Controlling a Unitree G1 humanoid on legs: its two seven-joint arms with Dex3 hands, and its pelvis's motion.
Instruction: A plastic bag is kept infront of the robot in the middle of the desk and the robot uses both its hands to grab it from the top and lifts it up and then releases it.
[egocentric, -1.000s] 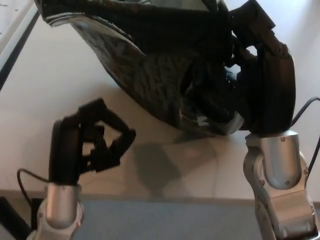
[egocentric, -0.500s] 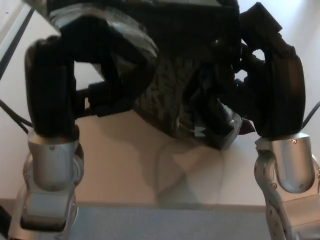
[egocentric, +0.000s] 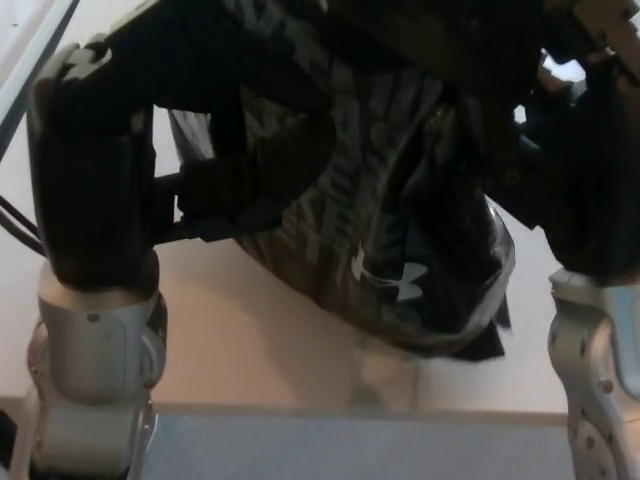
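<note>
Near edge, 6 o'clock: grey strip, then pale tabletop (egocentric: 250, 340), bare under the load.

Plastic bag (egocentric: 400, 250) hangs centre frame, dark with pale print and a small white logo. Its lowest fold sags toward 5 o'clock, seemingly off the tabletop, shadow beneath.

9 o'clock: left hand (egocentric: 215, 130), black fingers curled into the bag's upper left flank and apparently pinching a fold.

3 o'clock: right hand (egocentric: 575, 150) pressed against the bag's right side. Black on black, so I cannot tell whether its fingers are closed.

Judgement: the lift is under way or at its height. Next comes the setting down, the bag lowered upright onto the tabletop.

Bag top cut off at 12 o'clock. Right fingertips hidden in folds. Contents unknown.
</note>
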